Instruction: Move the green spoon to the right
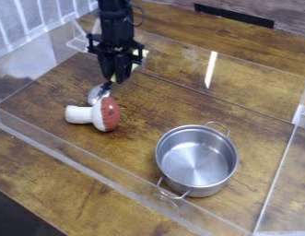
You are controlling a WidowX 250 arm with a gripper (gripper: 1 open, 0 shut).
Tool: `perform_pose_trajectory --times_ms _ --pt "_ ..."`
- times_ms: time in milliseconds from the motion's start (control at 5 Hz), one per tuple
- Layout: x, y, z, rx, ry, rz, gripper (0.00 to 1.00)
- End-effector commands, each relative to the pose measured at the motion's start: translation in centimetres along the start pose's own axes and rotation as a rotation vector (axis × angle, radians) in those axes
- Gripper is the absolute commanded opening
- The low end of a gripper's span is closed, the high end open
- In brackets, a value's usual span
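Tool [114, 77] is clamped on green spoon [107, 86], bowl end hanging just above bench [44, 166]. Pickup looks done; carrying it right & setting it down still left.

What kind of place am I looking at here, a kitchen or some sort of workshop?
Probably a robot test bench, not a real kitchen. A wooden table is fenced by low clear plastic walls, a black robot arm's gripper reaches down, and the kitchenware is play-sized: a toy mushroom and a small steel pot.
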State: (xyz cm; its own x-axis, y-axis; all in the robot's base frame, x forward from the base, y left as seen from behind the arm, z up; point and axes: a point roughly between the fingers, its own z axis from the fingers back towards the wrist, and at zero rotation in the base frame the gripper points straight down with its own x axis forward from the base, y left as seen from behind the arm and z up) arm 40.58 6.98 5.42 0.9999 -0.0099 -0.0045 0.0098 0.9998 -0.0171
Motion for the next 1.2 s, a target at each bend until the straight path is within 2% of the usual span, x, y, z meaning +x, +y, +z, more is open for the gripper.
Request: perform_pose_trajectory --times_ms 0,400,800,1000 --pt "0.0 0.8 3.2 0.023 -0.098 0.0 0.0" --pt "-0.2 1.2 4.5 0.018 -0.098 -0.091 0.0" --pt "-0.4 0.1 3.6 0.019 -0.098 -0.06 0.0" --pt "-1.3 0.0 3.8 0.017 -0.098 -0.104 0.0"
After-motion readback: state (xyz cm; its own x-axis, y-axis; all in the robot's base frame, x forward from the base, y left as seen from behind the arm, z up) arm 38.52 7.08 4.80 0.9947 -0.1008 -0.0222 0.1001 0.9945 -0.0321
